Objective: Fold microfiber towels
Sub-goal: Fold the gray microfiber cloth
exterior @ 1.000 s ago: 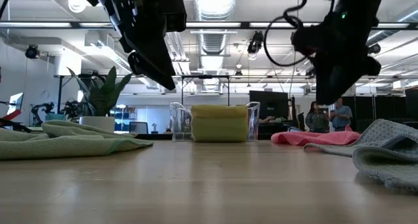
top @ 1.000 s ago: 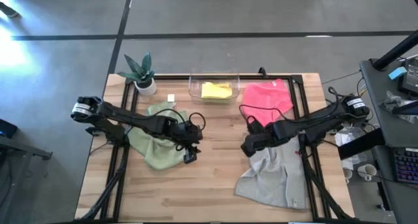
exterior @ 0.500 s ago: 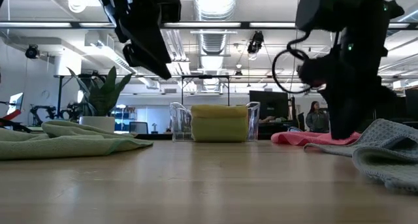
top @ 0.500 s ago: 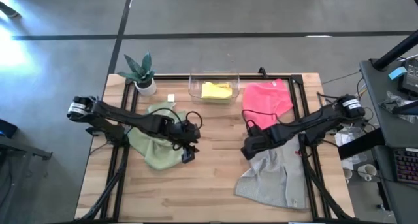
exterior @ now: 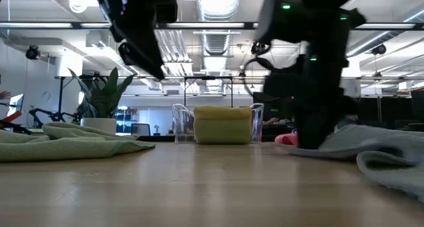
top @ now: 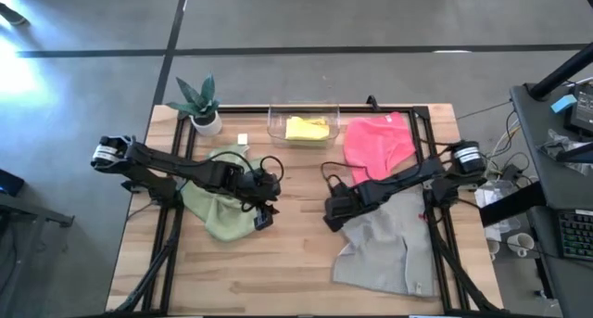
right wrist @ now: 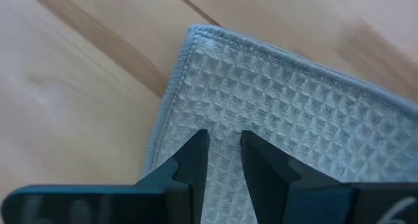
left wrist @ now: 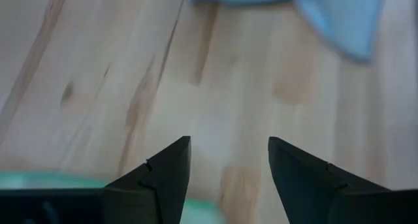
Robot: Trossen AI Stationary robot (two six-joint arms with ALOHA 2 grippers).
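Observation:
A light grey waffle towel [top: 389,248] lies rumpled on the table's right half. My right gripper [top: 331,216] stands on it just inside its far-left corner [right wrist: 196,34], fingers a narrow gap apart. A sage green towel [top: 222,202] lies crumpled on the left half. My left gripper [top: 263,219] hangs open above that towel's right edge, over bare wood, touching nothing. A hot pink towel [top: 378,142] lies flat at the far right. A folded yellow towel [top: 306,129] sits in the clear bin [top: 276,114]. My right gripper comes at the grey towel from above, pointing steeply down. Both fingertips [right wrist: 196,145] stand on the cloth a little in from the corner [right wrist: 222,119], which lies flat on the wood. Cloth shows in the narrow gap; whether any is nipped between the fingers I cannot tell.
A potted plant [top: 199,103] stands at the far left corner, beside a small white block [top: 243,139]. Black frame rails [top: 434,170] run along the table's sides. Bare wood lies between the two grippers and along the near edge.
My right gripper has come down from well above the table and gone toward the left edge, landing on the grey towel's corner. That corner end now reaches farther left, with the cloth drawn out toward the gripper. My left gripper has risen a little.

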